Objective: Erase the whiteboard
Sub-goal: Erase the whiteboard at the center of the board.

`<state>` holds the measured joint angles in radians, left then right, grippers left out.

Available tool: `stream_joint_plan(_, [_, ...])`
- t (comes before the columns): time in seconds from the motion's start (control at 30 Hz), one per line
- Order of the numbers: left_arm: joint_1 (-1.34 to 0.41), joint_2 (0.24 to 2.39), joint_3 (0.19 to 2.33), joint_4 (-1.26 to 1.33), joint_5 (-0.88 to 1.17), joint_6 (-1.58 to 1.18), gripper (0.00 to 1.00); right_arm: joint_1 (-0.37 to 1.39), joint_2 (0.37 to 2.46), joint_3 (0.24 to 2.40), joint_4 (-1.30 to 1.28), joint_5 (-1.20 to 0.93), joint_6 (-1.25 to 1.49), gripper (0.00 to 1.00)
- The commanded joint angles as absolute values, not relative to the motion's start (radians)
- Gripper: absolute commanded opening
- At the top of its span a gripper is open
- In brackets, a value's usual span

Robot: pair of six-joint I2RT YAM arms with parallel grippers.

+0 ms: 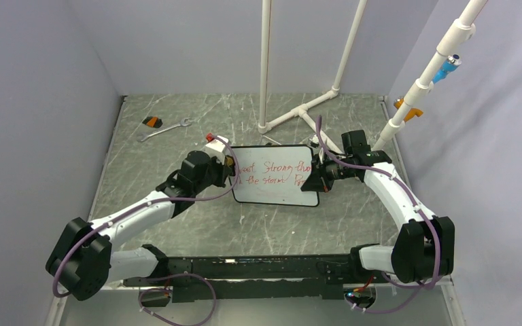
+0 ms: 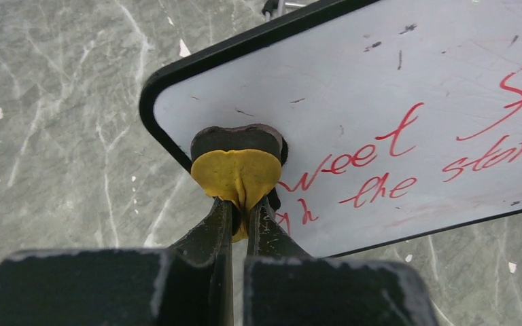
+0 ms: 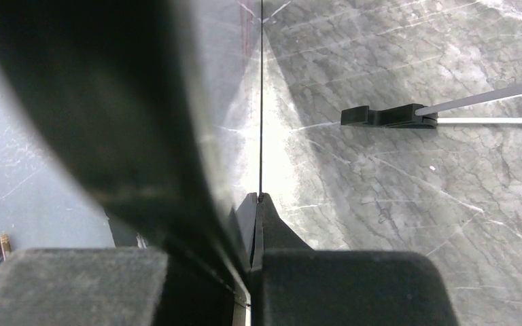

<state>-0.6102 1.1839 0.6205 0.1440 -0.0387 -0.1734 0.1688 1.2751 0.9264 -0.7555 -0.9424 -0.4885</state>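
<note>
One wrench [image 1: 165, 128] lies far left on the table [image 1: 265, 227]. One left gripper [image 2: 241, 204] is clamped on one yellow eraser pad [image 2: 236, 171], which presses against the left end of the single whiteboard [image 1: 272, 191]. The board stands mid-table and bears two red lines. One right gripper [image 3: 257, 204] pinches the board's right edge.

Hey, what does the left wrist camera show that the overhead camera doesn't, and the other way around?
Only the left wrist view shows clearly a yellow eraser pad pinched in the left end effector, its dark felt against the whiteboard near a corner. Only the top view shows the right end effector at the board's right edge, a wrench and white pipes. Both show the whiteboard's red writing, not yet erased.
</note>
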Motion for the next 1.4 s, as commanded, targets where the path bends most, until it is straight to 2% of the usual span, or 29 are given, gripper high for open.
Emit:
stream_joint_plan(0.0, [-0.638, 1.208, 0.662, 0.135, 0.038, -0.2, 0.0, 0.172, 1.259, 0.926, -0.73, -0.942, -0.525, 0.0])
stream_joint_plan(0.27, [-0.673, 1.25, 0.663, 0.124, -0.018, -0.222, 0.0, 0.173, 1.258, 0.927, -0.73, -0.943, -0.525, 0.0])
stream_joint_plan(0.5, [-0.559, 1.174, 0.665, 0.076, -0.161, -0.268, 0.0, 0.173, 1.255, 0.928, -0.732, -0.946, -0.527, 0.0])
stream_joint_plan(0.83, [-0.563, 1.189, 0.662, 0.124, -0.01, -0.293, 0.0, 0.172, 1.259, 0.927, -0.732, -0.946, -0.526, 0.0])
stream_joint_plan(1.0, [-0.599, 1.134, 0.63, 0.103, -0.052, -0.299, 0.0, 0.171, 1.26, 0.927, -0.732, -0.946, -0.527, 0.0])
stream_joint_plan(1.17, [-0.599, 1.06, 0.607, 0.014, -0.208, -0.3, 0.0, 0.172, 1.262, 0.927, -0.731, -0.945, -0.527, 0.0])
stream_joint_plan(1.37, [-0.614, 1.032, 0.595, 0.052, -0.134, -0.278, 0.0, 0.172, 1.265, 0.927, -0.73, -0.945, -0.526, 0.0])
